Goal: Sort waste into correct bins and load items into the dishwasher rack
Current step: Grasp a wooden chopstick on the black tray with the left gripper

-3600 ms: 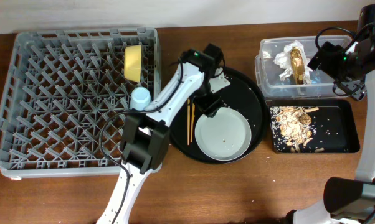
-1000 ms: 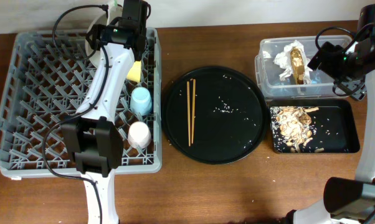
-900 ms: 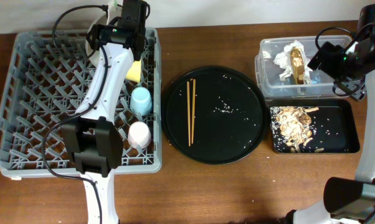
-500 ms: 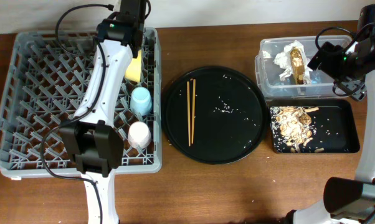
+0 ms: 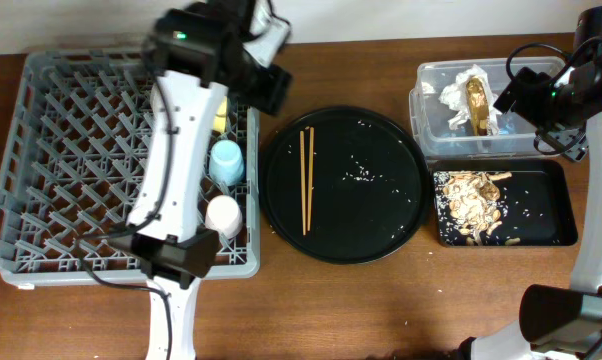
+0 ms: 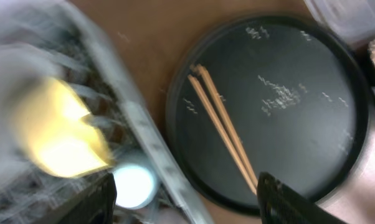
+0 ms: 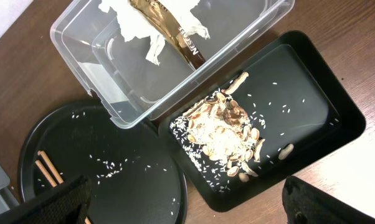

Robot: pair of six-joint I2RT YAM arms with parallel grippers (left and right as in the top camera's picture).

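The grey dishwasher rack [image 5: 81,150] holds the yellow bowl [image 5: 218,115], the light blue cup [image 5: 226,160] and the pink-white cup [image 5: 222,215] along its right side. Two chopsticks [image 5: 305,180] lie on the round black tray. My left gripper [image 5: 266,85] hovers open and empty over the rack's back right corner. Its blurred wrist view shows the bowl [image 6: 56,134], the blue cup [image 6: 132,185] and the chopsticks [image 6: 222,127]. My right gripper [image 5: 521,92] is open and empty above the clear tub [image 5: 431,120]. The plate shows in part in the rack, beside the yellow bowl.
The clear tub [image 7: 81,50] holds crumpled paper [image 7: 137,18] and a gold-brown wrapper [image 7: 178,37]. The shallow black tray [image 5: 556,205] holds food scraps [image 5: 471,205] and rice. The round black tray [image 5: 381,200] carries scattered rice grains.
The plate has left the round tray and the pink-white cup now stands in the rack. My left arm has swung from the rack's back edge to the right. The right arm has not moved.
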